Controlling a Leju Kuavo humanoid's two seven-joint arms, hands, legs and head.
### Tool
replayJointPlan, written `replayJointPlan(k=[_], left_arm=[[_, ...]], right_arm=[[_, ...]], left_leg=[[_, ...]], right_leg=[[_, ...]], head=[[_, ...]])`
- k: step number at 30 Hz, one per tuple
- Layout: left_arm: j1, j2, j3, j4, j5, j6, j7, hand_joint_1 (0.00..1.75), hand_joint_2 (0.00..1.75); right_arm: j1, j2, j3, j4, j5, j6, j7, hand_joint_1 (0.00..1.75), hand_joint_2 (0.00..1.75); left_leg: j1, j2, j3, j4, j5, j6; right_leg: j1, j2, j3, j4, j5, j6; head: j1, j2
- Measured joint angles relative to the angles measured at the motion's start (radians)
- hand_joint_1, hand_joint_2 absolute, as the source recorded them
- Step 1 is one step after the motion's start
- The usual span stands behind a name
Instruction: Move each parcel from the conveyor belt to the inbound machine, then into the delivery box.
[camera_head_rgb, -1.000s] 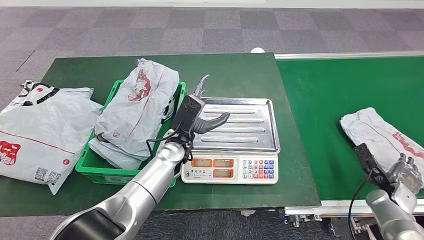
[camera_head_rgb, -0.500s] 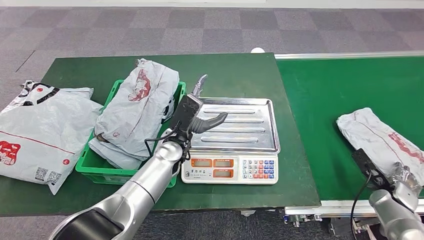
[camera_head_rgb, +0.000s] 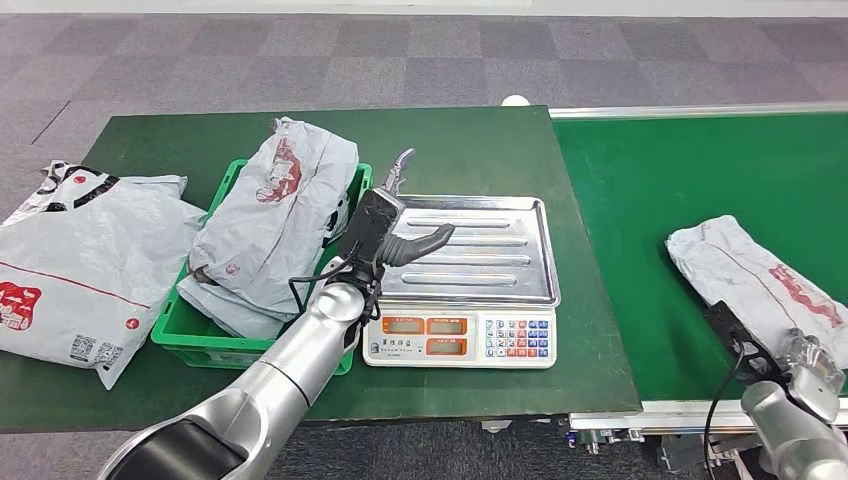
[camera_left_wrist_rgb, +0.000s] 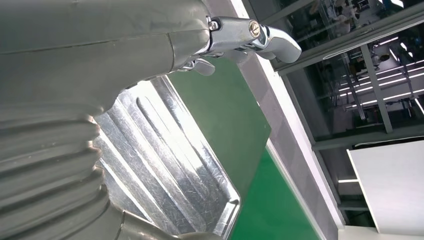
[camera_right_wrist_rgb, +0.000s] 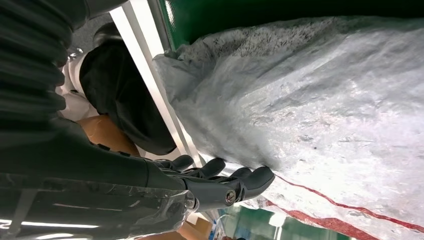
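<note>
A grey plastic parcel (camera_head_rgb: 752, 275) with red print lies on the green conveyor belt (camera_head_rgb: 660, 180) at the right. My right hand (camera_head_rgb: 808, 362) sits low at the parcel's near end; the right wrist view shows its dark fingers (camera_right_wrist_rgb: 235, 184) stretched out at the edge of the parcel (camera_right_wrist_rgb: 325, 100), not wrapped around it. My left hand (camera_head_rgb: 395, 215) hovers over the left rim of the scale's steel tray (camera_head_rgb: 490, 250), fingers spread and holding nothing. The left wrist view shows the left hand (camera_left_wrist_rgb: 150, 45) above the bare tray (camera_left_wrist_rgb: 165, 165).
The scale's keypad and displays (camera_head_rgb: 465, 338) face me. Left of it a green box (camera_head_rgb: 200, 330) holds grey parcels (camera_head_rgb: 275, 215). Another large parcel (camera_head_rgb: 80, 260) lies on the table's left end. A metal rail (camera_head_rgb: 610, 410) edges the belt in front.
The parcel on the belt has drifted left. My right hand has sunk slightly toward the lower corner. The left hand has barely moved.
</note>
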Motion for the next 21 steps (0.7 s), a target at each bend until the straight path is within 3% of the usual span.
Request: replayJointPlan(k=[21], left_arm=[[0.0,0.0,0.021,0.0,0.0,-0.001,-0.003,0.0,1.75]], right_arm=[[-0.037,-0.002,0.0,0.001,0.07,-0.024,-0.019,0.0,1.75]], left_leg=[[0.0,0.0,0.0,0.0,0.0,0.0]], right_leg=[[0.0,0.0,0.0,0.0,0.0,0.0]], head=[[0.0,0.0]])
